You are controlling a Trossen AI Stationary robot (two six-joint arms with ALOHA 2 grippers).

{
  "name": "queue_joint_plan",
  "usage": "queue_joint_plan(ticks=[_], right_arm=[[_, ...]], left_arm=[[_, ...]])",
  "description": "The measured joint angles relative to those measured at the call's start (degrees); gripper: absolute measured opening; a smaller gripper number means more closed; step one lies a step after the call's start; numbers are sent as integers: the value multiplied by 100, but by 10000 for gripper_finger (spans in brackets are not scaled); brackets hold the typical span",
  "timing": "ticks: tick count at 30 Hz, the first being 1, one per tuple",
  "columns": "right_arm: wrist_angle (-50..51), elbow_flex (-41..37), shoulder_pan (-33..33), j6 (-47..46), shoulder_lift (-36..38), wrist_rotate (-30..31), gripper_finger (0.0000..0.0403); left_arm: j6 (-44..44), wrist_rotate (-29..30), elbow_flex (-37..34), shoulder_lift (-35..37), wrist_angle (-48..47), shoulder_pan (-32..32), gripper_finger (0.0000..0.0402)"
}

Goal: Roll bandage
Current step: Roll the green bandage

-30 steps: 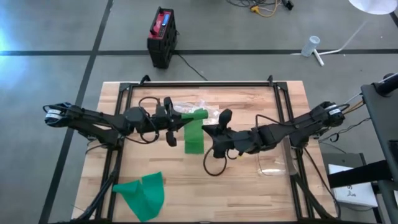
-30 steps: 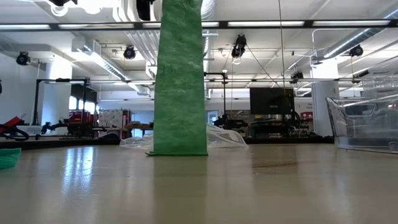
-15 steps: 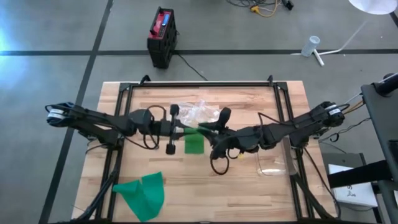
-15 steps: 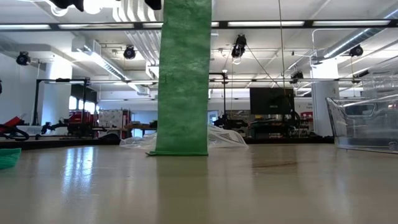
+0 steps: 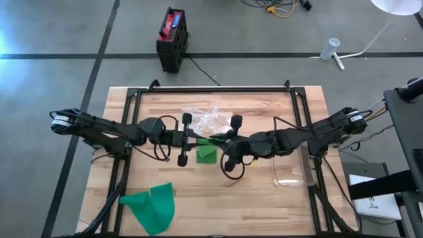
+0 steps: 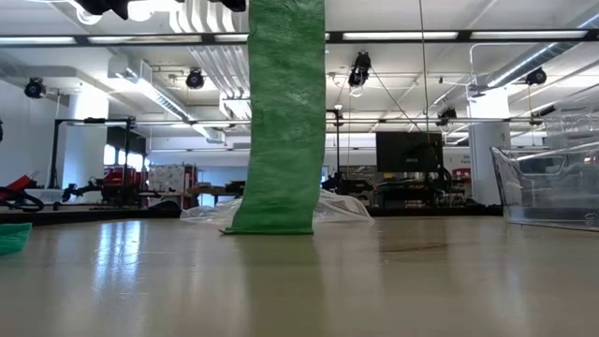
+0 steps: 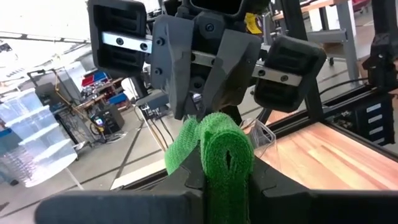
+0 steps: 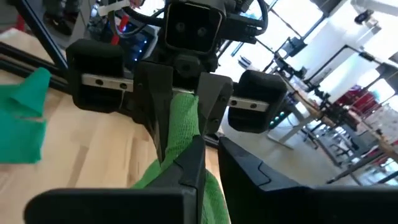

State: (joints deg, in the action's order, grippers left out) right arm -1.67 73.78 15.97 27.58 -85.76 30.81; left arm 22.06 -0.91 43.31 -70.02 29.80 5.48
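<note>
bandage (image 5: 206,151): 1 green strip, hanging to table | left claw (image 5: 195,138): pinching it | right claw (image 5: 218,140): beside it, holding nothing

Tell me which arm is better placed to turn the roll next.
Probably the left. The left gripper is shut on the bandage at its rolled end; the right gripper is only beside it, holding nothing.

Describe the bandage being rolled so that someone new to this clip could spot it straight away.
Look at the middle of the wooden table, where the left gripper and right gripper meet. The light green bandage is pinched in the left one, its tail hanging to the tabletop. The darker green cloth lies loose near the front left corner.
</note>
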Motion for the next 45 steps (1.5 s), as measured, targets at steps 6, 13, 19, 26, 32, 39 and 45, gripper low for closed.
queue_joint_plan(ticks=[6, 13, 19, 26, 32, 39, 45], right_arm=[[306, -2, 37, -460, 240, -126, 59], [727, -4, 12, -1002, 394, -745, 105], [845, -4, -100, -961, 227, -657, 118], [857, -4, -235, -936, 223, -670, 63], [877, 21, -247, -698, 241, -732, 9], [1162, 360, -247, -582, 326, -760, 1], [1499, 657, -241, -689, 422, -693, 1]], left_arm=[[101, 44, 2, 13, -69, 0, 26], [103, 42, 4, 15, -93, 10, 32], [103, 42, 4, 15, -133, 11, 28], [123, 62, 4, 15, -90, 7, 27], [125, 57, 2, 15, -96, 9, 32], [169, 46, 20, 31, -163, 9, 26], [178, 161, 2, 15, -465, 16, 28]])
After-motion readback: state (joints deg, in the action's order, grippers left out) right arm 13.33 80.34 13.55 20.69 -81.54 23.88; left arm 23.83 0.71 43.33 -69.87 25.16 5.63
